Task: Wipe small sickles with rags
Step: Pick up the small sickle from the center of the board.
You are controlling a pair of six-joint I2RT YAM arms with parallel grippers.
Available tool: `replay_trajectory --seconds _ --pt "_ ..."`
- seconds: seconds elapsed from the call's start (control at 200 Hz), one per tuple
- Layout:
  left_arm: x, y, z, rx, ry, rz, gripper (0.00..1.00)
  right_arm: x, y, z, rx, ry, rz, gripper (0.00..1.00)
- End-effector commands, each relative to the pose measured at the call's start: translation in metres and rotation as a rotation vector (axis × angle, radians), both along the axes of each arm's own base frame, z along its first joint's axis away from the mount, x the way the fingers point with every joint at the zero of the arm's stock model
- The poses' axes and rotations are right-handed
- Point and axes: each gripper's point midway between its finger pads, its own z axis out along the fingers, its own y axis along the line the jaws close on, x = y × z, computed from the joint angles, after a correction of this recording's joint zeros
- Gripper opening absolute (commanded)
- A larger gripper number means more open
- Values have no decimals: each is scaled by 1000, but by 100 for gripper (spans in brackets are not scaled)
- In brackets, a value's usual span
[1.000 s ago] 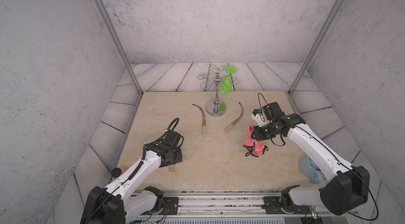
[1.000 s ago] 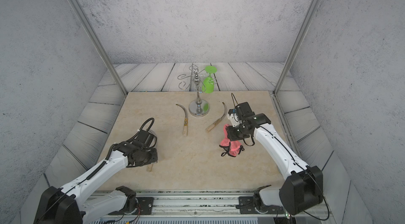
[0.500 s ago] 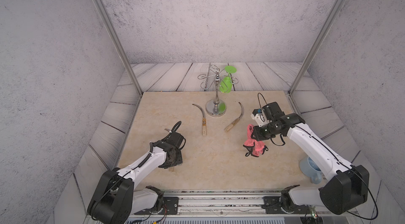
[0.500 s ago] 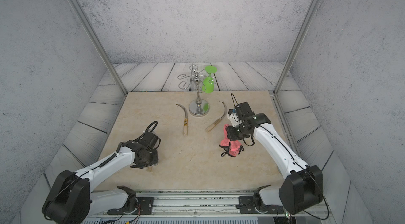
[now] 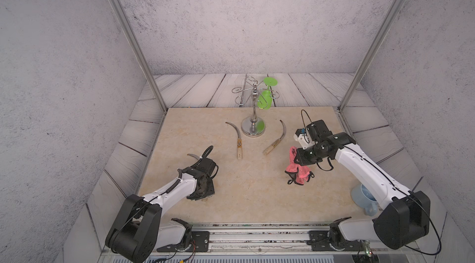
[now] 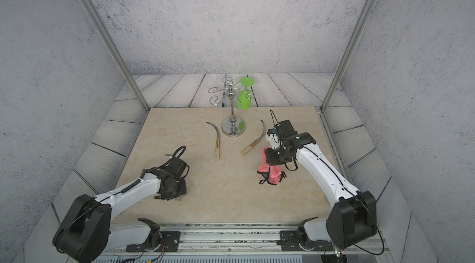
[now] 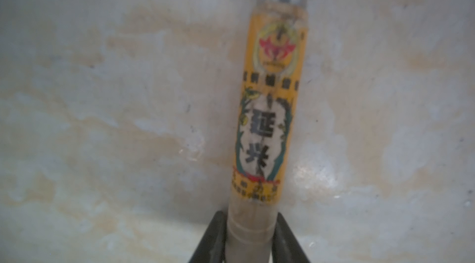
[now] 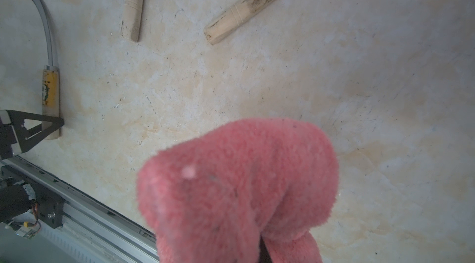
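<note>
Robot lab cell — backdrop walls (image 5: 244, 17), aluminium posts (image 5: 129, 37), base rail (image 5: 257, 238)

Stand (image 5: 253, 130) sits between left sickle (image 5: 239, 146) and right sickle (image 5: 273, 145) (rag (image 5: 298, 171) nearer).

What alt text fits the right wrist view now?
A pink rag, gripped by the right pincer, fills the foreground over the beige tabletop. Beyond, the left pincer is shut on a labelled sickle's handle end; two more sickle handles lie nearby, one labelled, one plain.
</note>
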Motion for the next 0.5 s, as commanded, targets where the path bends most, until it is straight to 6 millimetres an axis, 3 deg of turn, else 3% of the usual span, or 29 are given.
replay_trajectory --seconds 0.0,0.1,0.29,0.495 --pt "-2 -1 -3 -2 12 4 14 2 2 5 9 3 7 16" --pt "-2 -2 -1 -12 7 1 0 3 2 4 8 3 1 16" --pt "1 -12 28 -93 -84 -15 0 4 4 5 25 -2 -11 16" --pt "-4 -51 69 -191 -188 -190 0 8 -5 9 -11 -17 -58 16"
